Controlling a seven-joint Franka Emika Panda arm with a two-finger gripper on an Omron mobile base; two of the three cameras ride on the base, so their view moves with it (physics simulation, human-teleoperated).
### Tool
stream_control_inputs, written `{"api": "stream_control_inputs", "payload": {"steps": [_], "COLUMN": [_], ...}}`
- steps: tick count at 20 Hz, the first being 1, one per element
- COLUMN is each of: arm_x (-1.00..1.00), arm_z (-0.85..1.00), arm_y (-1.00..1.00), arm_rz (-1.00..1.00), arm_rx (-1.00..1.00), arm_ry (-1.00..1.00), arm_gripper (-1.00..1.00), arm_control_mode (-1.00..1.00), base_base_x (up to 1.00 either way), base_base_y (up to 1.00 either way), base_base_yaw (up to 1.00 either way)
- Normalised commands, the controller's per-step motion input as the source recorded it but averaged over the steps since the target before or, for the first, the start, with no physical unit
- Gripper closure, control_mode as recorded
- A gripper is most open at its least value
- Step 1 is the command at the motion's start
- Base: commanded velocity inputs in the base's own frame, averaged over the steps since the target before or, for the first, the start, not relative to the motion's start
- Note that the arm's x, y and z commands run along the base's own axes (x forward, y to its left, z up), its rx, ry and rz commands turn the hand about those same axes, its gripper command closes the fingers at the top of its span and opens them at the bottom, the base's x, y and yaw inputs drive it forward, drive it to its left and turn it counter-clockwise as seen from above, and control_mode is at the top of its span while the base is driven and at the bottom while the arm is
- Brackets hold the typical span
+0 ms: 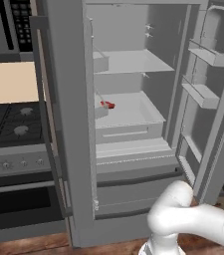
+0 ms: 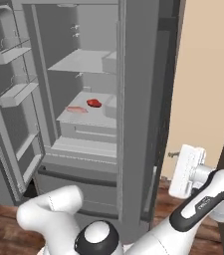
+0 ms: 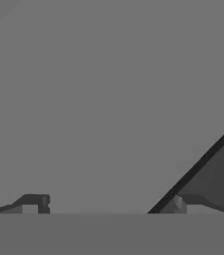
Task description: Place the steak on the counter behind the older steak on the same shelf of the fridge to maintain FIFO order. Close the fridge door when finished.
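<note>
Straight ahead of the base: fridge (image 1: pixel 133 164), both leaves swung wide, interior lit and open to both base cameras. Right-hand door (image 2: pixel 136 99) edge-on in the right base view, long axis vertical, standing between the hand and the cavity. Lower down inside, shelf (image 2: pixel 86 122) with raised front lip, carrying both cuts. Steak (image 2: pixel 94 103), bright red, already off the counter and lying toward the back of that shelf, with the older steak (image 2: pixel 76 109), paler pink, nearer the lip and a little toward the left door; apart, not touching. Judged from that: placing done, door-closing left. Gripper (image 3: pixel 105 205) out beyond the right-hand door, on its outer side, well apart from the meat; fingertips (image 3: pixel 34 203) spread about as wide as they go, nothing between them. Faces a flat grey panel at very close range in the hand view, most likely the door's outer face; contact or a hair's gap, cannot tell. Coming push therefore turns on the door lying directly ahead of the hand, hinge side toward the fridge body. Left base view gives only the red cut, half hidden behind the left door; right base view adds the pale one and the hand's place.
</note>
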Motion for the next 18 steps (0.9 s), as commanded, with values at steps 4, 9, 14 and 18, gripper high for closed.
{"api": "stream_control_inputs", "payload": {"steps": [4, 9, 14, 18], "arm_x": [0.0, -0.09, -0.05, 0.0], "arm_z": [0.0, 0.0, 0.0, 0.02], "arm_y": [0.92, 0.96, 1.0, 0.98], "arm_rz": [0.0, 0.0, 0.0, -0.08], "arm_rx": [-0.02, -0.04, -0.07, -0.06], "arm_ry": [0.0, -0.04, -0.06, -0.02], "arm_gripper": [-1.0, -1.0, -1.0, -1.0], "arm_control_mode": [-1.0, -1.0, -1.0, -1.0], "base_base_x": [0.0, 0.0, 0.0, 0.0], "base_base_y": [0.0, 0.0, 0.0, 0.0], "base_base_yaw": [0.0, 0.0, 0.0, 0.0]}}
